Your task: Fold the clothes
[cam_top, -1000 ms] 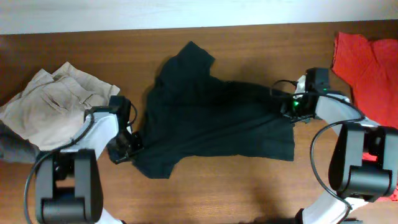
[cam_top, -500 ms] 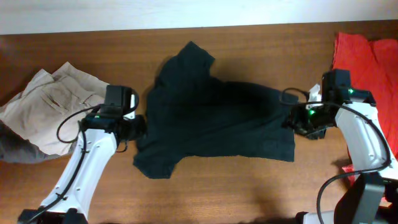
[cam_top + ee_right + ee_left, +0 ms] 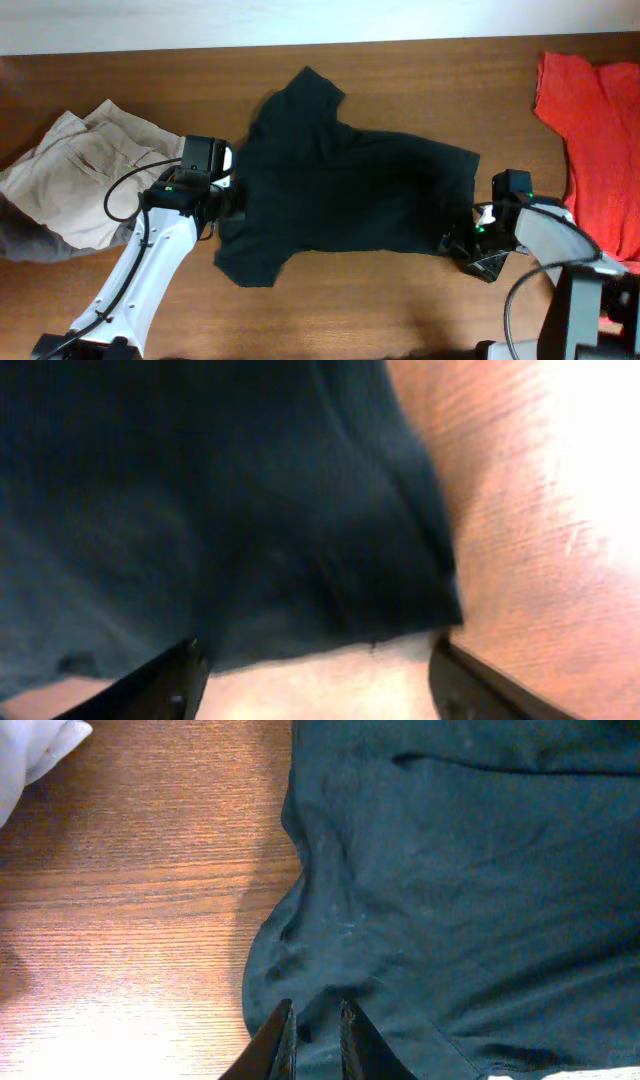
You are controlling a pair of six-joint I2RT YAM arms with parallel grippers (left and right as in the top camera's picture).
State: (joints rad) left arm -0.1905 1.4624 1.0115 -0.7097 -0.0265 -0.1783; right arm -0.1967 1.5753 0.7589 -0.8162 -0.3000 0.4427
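Observation:
The black T-shirt (image 3: 350, 195) lies spread out flat across the middle of the wooden table, one sleeve pointing to the far side. My left gripper (image 3: 228, 200) is at the shirt's left edge. In the left wrist view its fingertips (image 3: 317, 1040) stand only a narrow gap apart over the shirt's rumpled edge (image 3: 300, 930), open, with nothing visibly pinched. My right gripper (image 3: 462, 245) is low at the shirt's near right corner. Seen from the right wrist, it (image 3: 315, 680) is wide open, with the shirt's corner (image 3: 420, 600) just ahead of the fingers and bare table between them.
Beige trousers (image 3: 85, 170) lie bunched at the left on a grey cloth (image 3: 30, 245). A red garment (image 3: 595, 120) covers the right end of the table. Bare wood (image 3: 380, 310) runs along the near edge.
My left gripper moved from the shirt's near left part up along its left edge, and its jaws parted slightly. My right gripper went from the far right corner to the near right corner and opened wide.

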